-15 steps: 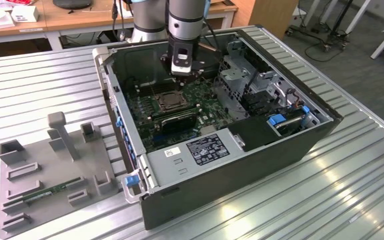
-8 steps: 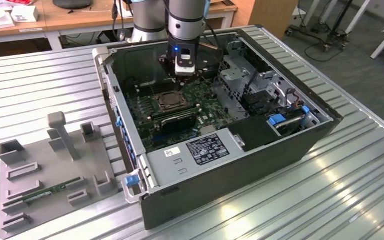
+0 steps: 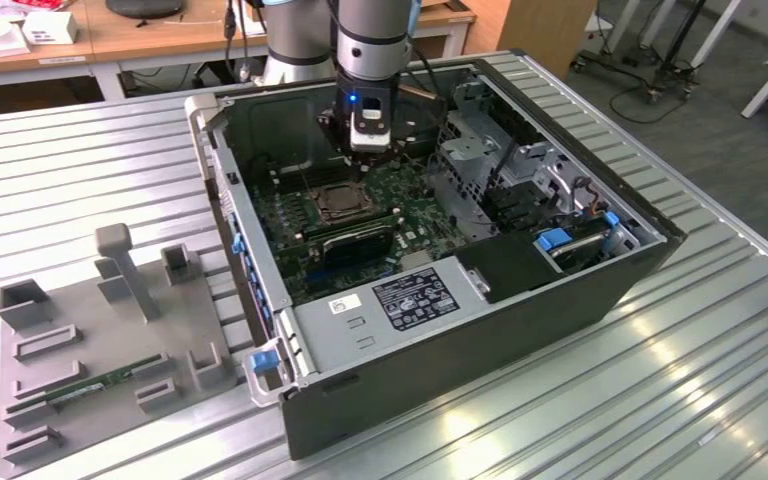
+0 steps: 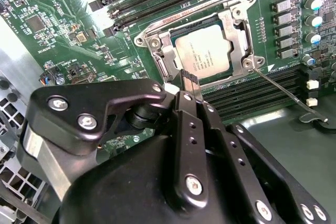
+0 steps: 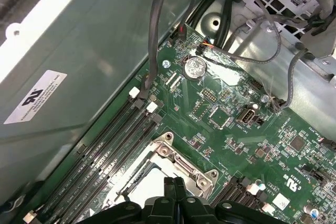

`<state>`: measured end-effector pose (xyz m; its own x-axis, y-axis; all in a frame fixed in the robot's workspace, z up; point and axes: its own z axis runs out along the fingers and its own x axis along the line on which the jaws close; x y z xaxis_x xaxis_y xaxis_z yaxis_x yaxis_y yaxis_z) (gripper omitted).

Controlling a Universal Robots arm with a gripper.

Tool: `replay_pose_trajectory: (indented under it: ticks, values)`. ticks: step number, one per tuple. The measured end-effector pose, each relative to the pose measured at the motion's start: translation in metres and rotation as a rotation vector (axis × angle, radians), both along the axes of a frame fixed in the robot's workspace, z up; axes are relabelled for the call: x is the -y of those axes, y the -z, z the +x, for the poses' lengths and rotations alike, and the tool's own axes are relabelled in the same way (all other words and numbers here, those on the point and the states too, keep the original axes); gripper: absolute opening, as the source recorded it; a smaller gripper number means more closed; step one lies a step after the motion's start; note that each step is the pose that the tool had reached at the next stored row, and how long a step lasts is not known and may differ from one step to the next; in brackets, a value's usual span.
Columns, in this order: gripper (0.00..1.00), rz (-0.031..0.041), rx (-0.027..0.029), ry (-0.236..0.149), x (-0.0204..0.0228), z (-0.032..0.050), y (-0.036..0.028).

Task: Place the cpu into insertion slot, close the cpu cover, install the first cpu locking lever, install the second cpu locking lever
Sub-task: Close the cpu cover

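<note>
The cpu (image 4: 202,53) lies flat in the insertion slot (image 4: 167,59), near the middle of the green motherboard (image 4: 63,19), with its silver-tan top showing through the window of the cpu cover (image 4: 239,32). The cover looks to be lying down over the chip rather than standing up. From the socket corner a thin locking lever (image 4: 281,90) runs out slantwise over the long memory slots (image 4: 252,98) and does not look latched, so the lever work seems to be the step in hand. The fingers (image 4: 188,103) are drawn together with nothing between them. Their tip is just beside the cover's near edge, though I cannot tell whether it touches. To do this well, the closed tip should bear on the lever's far end only, and press down and sideways in one smooth sweep. It should keep off the chip and the memory slots. The motherboard sits in an open computer case (image 3: 491,330) across the middle of the bench (image 3: 704,400).
</note>
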<state>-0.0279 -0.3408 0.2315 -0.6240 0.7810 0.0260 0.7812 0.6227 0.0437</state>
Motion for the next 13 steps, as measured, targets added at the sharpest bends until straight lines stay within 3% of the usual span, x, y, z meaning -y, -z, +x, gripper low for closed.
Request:
replay_pose_trajectory:
  ticks: [7,13]
  values:
    - [0.11,0.0000,0.0000,-0.002,0.0000,0.0000,0.0000]
    - [0.11,-0.0001,0.0000,-0.039,0.0000,0.0000,0.0000]
